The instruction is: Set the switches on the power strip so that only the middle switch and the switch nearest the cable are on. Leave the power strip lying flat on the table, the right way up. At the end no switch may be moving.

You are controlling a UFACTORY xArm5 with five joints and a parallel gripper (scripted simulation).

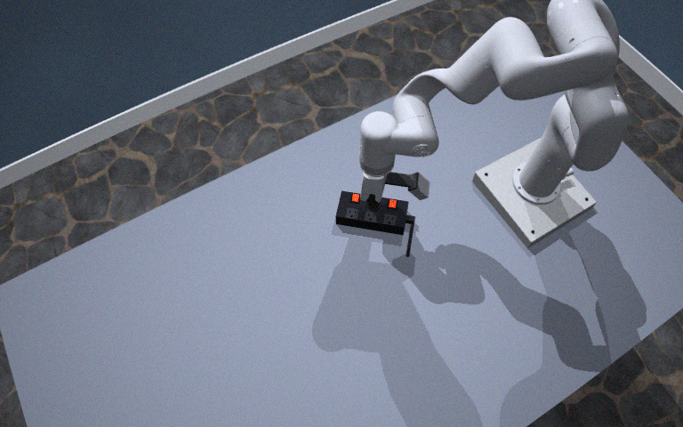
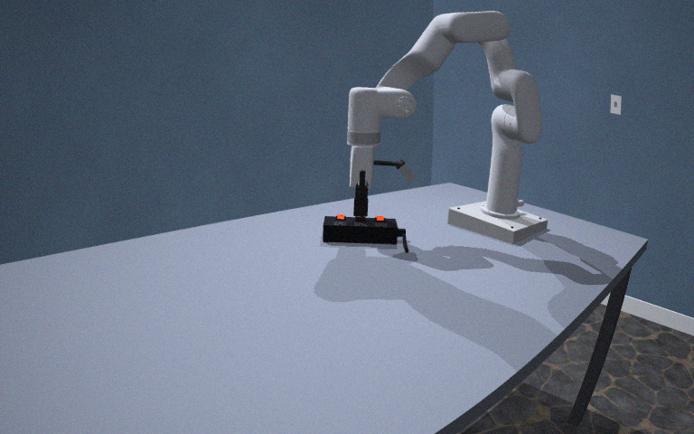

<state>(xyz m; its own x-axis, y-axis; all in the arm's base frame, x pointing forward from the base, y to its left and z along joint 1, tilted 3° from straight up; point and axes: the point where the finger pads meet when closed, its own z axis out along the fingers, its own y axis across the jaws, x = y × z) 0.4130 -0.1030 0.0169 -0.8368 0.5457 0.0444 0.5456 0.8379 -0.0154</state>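
Three rocker switches sit in a row along the top of the black power strip [image 1: 371,213], which lies flat and right way up on the grey counter [image 1: 201,311], near the arm's base plate [image 1: 537,229]. The end switch farthest from the cable [image 1: 355,197] shows orange, and so does the switch nearest the cable [image 1: 392,203]. The middle switch [image 2: 360,218] is largely hidden from above by the tool; in the exterior view a small trace of red shows at its place, but its position cannot be judged. The short black cable [image 1: 409,237] leaves the strip's right end and bends toward the near edge of the counter.

The white arm [image 1: 509,60] rises from its base plate, arches high at the elbow and folds forward, with the wrist link hanging vertical directly over the strip. The gripper [image 2: 361,211] points straight down, its dark fingers pressed fully together with nothing between them, forming a single narrow tip. That tip stands on or just above the middle switch; actual contact cannot be confirmed from either view. A dark bracket with a pale block [image 1: 413,181] projects sideways from the wrist, toward the base side. The strip's three sockets [image 1: 370,216] face upward along its near side.
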